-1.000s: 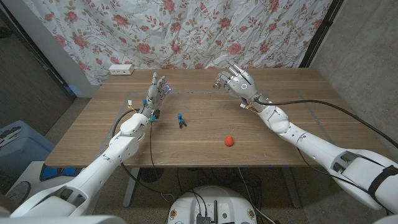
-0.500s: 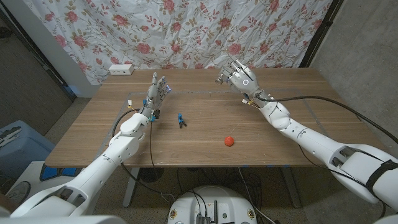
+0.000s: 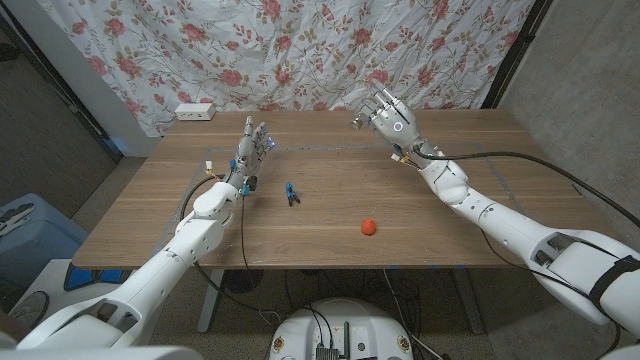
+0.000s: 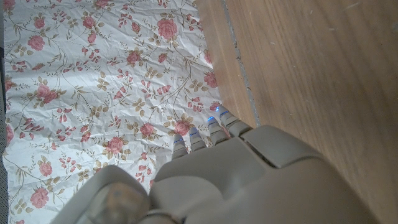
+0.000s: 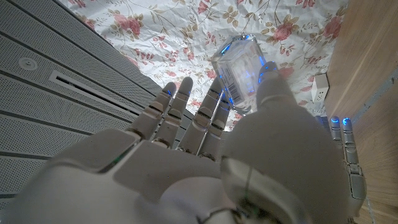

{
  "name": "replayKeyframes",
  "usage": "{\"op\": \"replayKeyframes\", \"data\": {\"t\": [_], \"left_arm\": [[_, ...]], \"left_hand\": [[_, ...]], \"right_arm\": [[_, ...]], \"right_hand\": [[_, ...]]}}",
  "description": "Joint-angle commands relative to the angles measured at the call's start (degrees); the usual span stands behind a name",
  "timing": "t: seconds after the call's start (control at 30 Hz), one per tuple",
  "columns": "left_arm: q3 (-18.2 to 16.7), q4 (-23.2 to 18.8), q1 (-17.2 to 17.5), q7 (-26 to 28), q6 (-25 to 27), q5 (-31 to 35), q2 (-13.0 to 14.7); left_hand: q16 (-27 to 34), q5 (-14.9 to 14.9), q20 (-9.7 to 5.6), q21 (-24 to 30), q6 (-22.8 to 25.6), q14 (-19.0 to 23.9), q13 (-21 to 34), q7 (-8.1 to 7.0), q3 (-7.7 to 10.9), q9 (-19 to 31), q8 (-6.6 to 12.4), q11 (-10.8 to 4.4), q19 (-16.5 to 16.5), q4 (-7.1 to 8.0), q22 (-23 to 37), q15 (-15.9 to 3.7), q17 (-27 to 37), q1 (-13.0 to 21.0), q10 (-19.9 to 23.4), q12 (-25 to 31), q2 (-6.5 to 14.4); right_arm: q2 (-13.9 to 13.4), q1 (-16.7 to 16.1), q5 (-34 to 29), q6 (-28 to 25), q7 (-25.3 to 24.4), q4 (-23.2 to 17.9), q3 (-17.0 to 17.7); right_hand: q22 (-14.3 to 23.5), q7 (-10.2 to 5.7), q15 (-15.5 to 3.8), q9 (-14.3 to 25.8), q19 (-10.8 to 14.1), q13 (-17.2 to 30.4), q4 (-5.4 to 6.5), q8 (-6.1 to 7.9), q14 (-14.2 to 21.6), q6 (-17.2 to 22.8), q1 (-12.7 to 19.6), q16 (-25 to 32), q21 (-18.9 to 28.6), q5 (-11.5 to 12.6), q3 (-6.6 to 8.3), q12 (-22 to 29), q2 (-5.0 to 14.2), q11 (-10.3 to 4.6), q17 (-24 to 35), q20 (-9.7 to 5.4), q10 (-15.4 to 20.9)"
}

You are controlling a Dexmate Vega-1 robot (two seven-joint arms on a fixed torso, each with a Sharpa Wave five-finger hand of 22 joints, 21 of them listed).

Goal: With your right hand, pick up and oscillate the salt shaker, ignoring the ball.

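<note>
The right hand (image 3: 388, 118), raised at upper right, pinches the salt shaker (image 5: 241, 73) only by fingertips, so vigorous shaking could fling it loose.

Open tabletop (image 3: 330, 215) mid-table, small blue tool (image 3: 291, 192), red ball (image 3: 369, 227) well apart

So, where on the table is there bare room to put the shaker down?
The right hand holds the shaker above the far edge. Bare wood lies below it, stretching toward the table's right edge. Another free patch lies between the ball and the blue tool. The crowded part is around the left hand and that tool.
</note>
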Motion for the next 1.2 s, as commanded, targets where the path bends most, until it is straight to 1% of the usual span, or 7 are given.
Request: {"op": "replayKeyframes", "data": {"t": [0.03,0.27,0.43,0.87,1.1,1.2], "left_arm": [[0.0,0.0,0.0,0.0,0.0,0.0,0.0],[0.0,0.0,0.0,0.0,0.0,0.0,0.0],[0.0,0.0,0.0,0.0,0.0,0.0,0.0],[0.0,0.0,0.0,0.0,0.0,0.0,0.0],[0.0,0.0,0.0,0.0,0.0,0.0,0.0],[0.0,0.0,0.0,0.0,0.0,0.0,0.0]], "left_hand": [[0.3,0.5,-1.35,0.3,0.0,0.0,0.2,-0.57,-0.10,0.3,0.23,-0.47,0.3,0.35,0.3,-6.03,0.3,0.0,0.0,0.4,5.8],[0.3,0.5,-1.35,0.3,0.0,0.1,0.2,-0.59,-0.10,0.3,0.23,-0.50,0.3,0.36,0.3,-6.09,0.3,0.0,0.0,0.4,5.8],[0.3,0.5,-1.39,0.3,0.0,0.0,0.2,-0.54,-0.10,0.3,0.24,-0.47,0.3,0.36,0.3,-6.07,0.3,0.0,0.1,0.5,5.8],[0.3,0.5,-1.37,0.3,0.0,0.0,0.2,-0.55,-0.10,0.3,0.25,-0.47,0.3,0.36,0.3,-6.05,0.3,0.0,0.0,0.4,5.8],[0.3,0.5,-1.41,0.3,0.0,0.0,0.2,-0.55,-0.11,0.3,0.24,-0.47,0.3,0.36,0.3,-6.09,0.3,0.0,0.1,0.5,5.8],[0.3,0.5,-1.40,0.3,0.1,0.0,0.2,-0.49,-0.11,0.3,0.26,-0.45,0.3,0.36,0.3,-6.05,0.3,0.0,0.1,0.4,5.8]], "right_arm": [[0.4,0.0,-0.1,-0.2,0.0,-0.6,0.4],[1.1,0.1,0.1,0.8,0.0,0.8,-0.5],[1.0,-0.4,0.1,1.2,0.0,1.1,-1.0],[0.5,-2.8,0.2,3.0,0.0,0.1,-1.1],[1.6,-4.5,0.7,4.9,0.0,0.3,0.3],[1.7,-5.0,0.6,5.6,0.0,0.5,0.3]], "right_hand": [[0.2,-1.20,-8.79,0.5,-0.1,0.3,-0.26,0.52,0.0,1.7,3.1,0.5,0.1,0.1,0.25,0.3,2.54,-0.45,0.4,-0.59,0.5],[0.2,-1.19,-8.49,0.6,-0.1,0.4,-0.10,0.78,0.0,2.0,3.1,0.5,0.2,0.0,0.07,0.5,2.55,-0.45,0.4,-0.57,0.7],[0.2,-1.19,-8.44,0.7,0.0,0.4,-0.02,0.87,0.0,2.1,3.2,0.5,0.2,0.0,0.07,0.4,2.64,-0.45,0.3,-0.58,0.6],[0.2,-1.21,-8.60,0.8,-0.1,0.5,-0.10,1.07,0.0,2.1,3.7,0.5,0.2,0.0,0.00,0.4,2.66,-0.45,0.4,-0.68,0.7],[0.2,-1.21,-8.69,0.8,-0.2,0.5,-0.17,1.16,-0.2,2.1,4.1,0.4,0.2,-0.1,-0.01,0.4,2.69,-0.45,0.4,-0.67,0.7],[0.2,-1.21,-8.68,0.9,-0.2,0.4,-0.18,1.21,-0.3,2.0,4.3,0.4,0.2,-0.1,-0.06,0.4,2.69,-0.45,0.4,-0.64,0.6]]}}
